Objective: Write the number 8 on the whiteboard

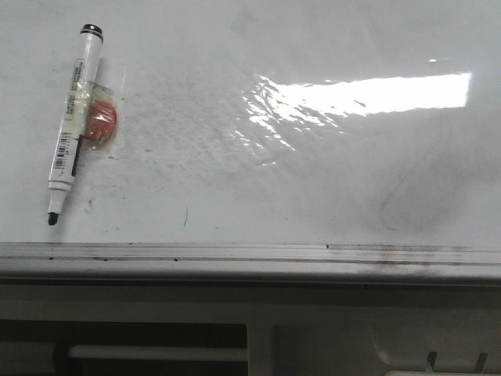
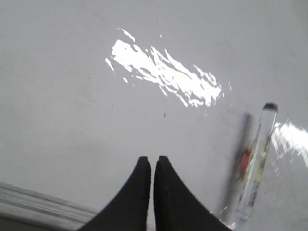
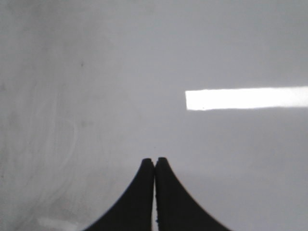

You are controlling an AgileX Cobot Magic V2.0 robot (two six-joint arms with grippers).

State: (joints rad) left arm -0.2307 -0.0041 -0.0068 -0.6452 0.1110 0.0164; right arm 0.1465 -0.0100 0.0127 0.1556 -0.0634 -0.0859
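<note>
The whiteboard [image 1: 313, 47] fills the front view, glossy white with grey erased smudges and a silver rail [image 1: 250, 252] along its near edge. No black number 8 shows on it. A white marker [image 1: 72, 125] with a black tip lies at the left, uncapped, with a red piece taped to its barrel [image 1: 100, 121]. It shows blurred in the left wrist view [image 2: 257, 159]. My left gripper [image 2: 150, 159] is shut and empty over the board, beside the marker. My right gripper [image 3: 155, 160] is shut and empty over bare board. Neither gripper shows in the front view.
A bright light reflection [image 1: 368, 95] glares on the board's middle right. A faint grey curved smudge [image 1: 399, 207] lies at the lower right. Below the rail is a grey frame with a bar [image 1: 156, 352].
</note>
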